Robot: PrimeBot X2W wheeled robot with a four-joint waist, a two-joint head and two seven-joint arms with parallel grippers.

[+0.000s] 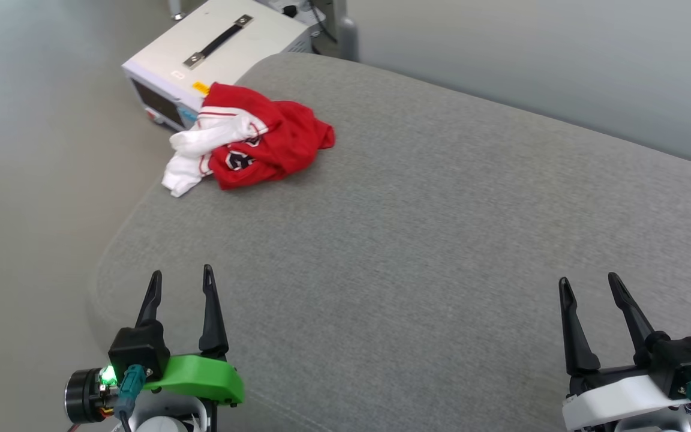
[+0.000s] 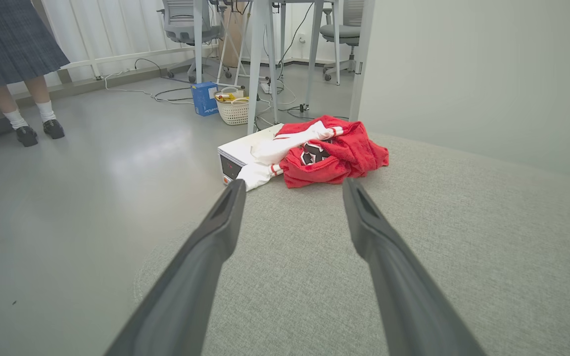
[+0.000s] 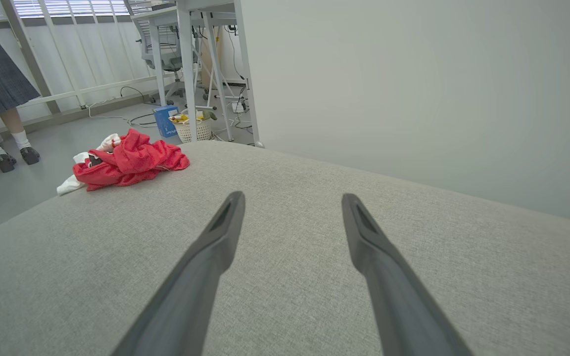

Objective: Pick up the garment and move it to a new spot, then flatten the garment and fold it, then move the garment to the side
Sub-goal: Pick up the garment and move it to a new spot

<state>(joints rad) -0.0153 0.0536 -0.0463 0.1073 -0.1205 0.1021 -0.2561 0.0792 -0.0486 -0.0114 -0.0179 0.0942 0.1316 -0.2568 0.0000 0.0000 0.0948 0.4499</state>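
Pickup has not begun. The garment (image 1: 261, 141) lies crumpled at the bench's (image 1: 417, 240) far left corner, one white sleeve over the edge above a white box (image 1: 225, 36). The left gripper (image 1: 181, 271) and right gripper (image 1: 588, 279) hover well short of it, fingers wide and empty. Next comes a long forward reach; bare bench lies to the right.

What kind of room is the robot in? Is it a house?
Probably an office or lab, not a house: a swivel office chair and a desk with loose cables stand at the back, and a white equipment box with a handle sits on the floor.
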